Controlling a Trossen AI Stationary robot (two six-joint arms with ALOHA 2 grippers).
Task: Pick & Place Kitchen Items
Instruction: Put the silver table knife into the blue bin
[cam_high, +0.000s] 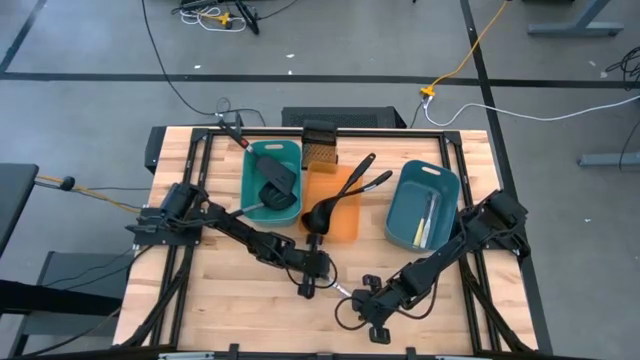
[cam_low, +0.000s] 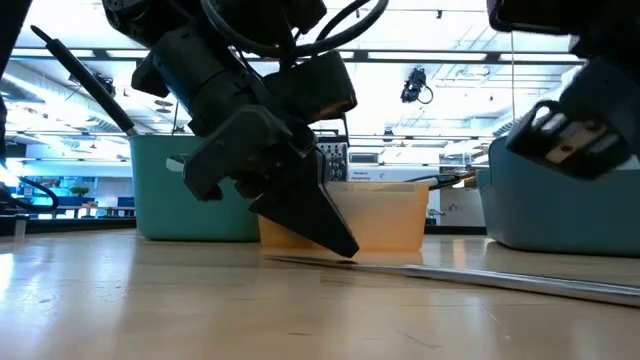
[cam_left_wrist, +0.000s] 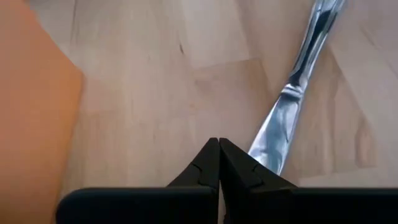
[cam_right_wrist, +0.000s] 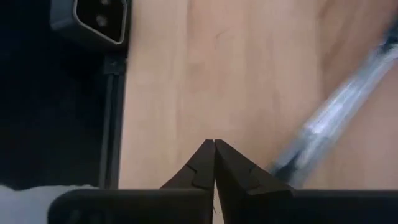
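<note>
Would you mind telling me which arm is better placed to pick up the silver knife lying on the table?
Left, probably. The left claw is shut, low over the wood with the knife lying right beside its tips. The right claw, also shut, has it close too, but blurred and off to one side.

Teal rectangular tray (cam_high: 256, 193) holding black-headed spatulas (cam_high: 277, 181) left on wooden counter (cam_high: 218, 300); orange rectangular tray (cam_high: 345, 224) with all-black ladles (cam_high: 322, 212) middle; blue rectangular tray (cam_high: 412, 186) with pale-yellow cutlery (cam_high: 426, 222) right; silvery knife (cam_high: 334, 288) on counter before trays
</note>
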